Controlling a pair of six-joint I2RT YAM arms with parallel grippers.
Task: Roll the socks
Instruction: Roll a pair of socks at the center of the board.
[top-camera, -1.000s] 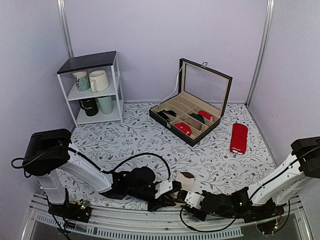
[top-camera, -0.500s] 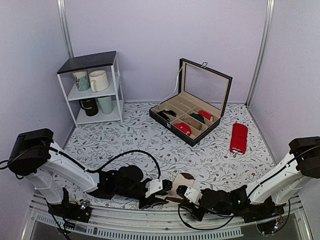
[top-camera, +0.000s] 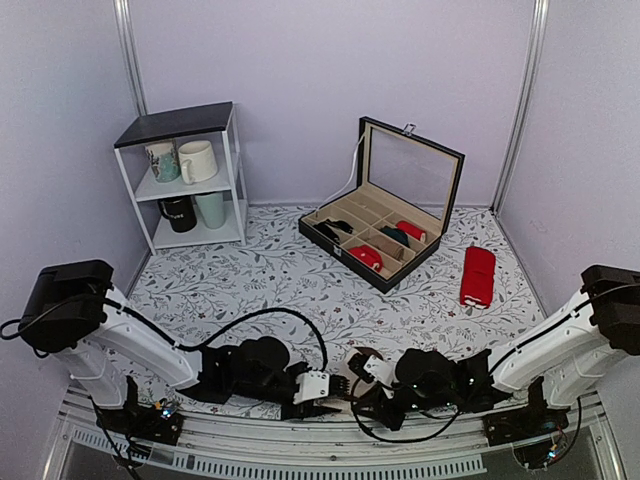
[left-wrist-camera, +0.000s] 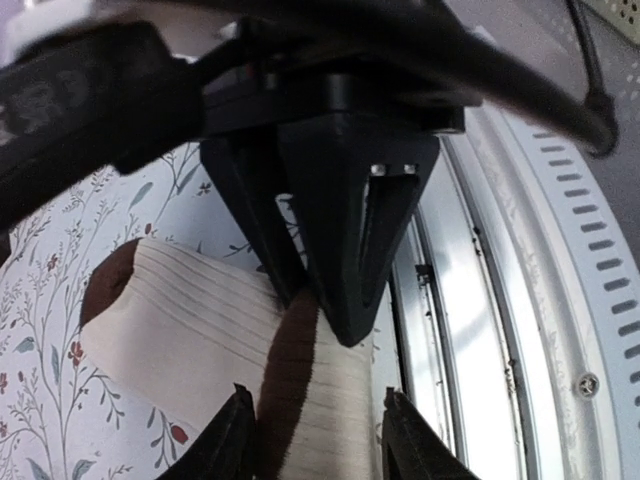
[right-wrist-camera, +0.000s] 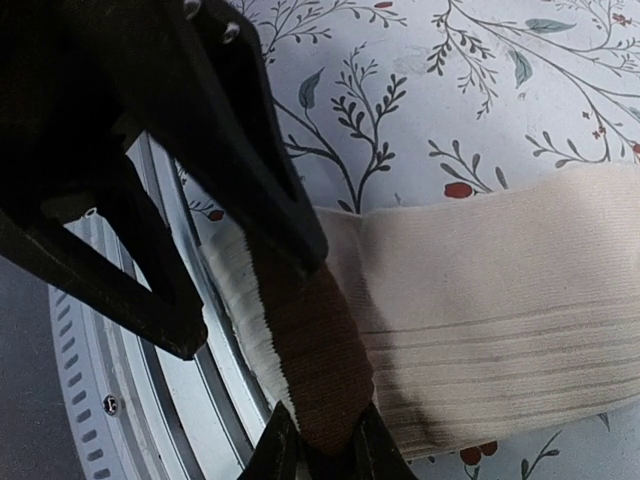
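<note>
The socks (left-wrist-camera: 180, 320) are found at the 6 o'clock edge of the floral table (top-camera: 280, 290), reaching the metal rail (left-wrist-camera: 470, 300). From above they are mostly hidden by both grippers; only a small cream and brown part is seen. Their dark brown band is pinched tightly by the right gripper (right-wrist-camera: 322, 452). The left gripper (left-wrist-camera: 318, 440) is parted, with one finger at each side of the fabric. Its fingertips are in view at the picture edge.

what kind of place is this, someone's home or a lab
Probably a robot test booth dressed up like a home: plain lilac walls with metal corner posts, a floral tablecloth, and props such as a shelf of mugs.
</note>
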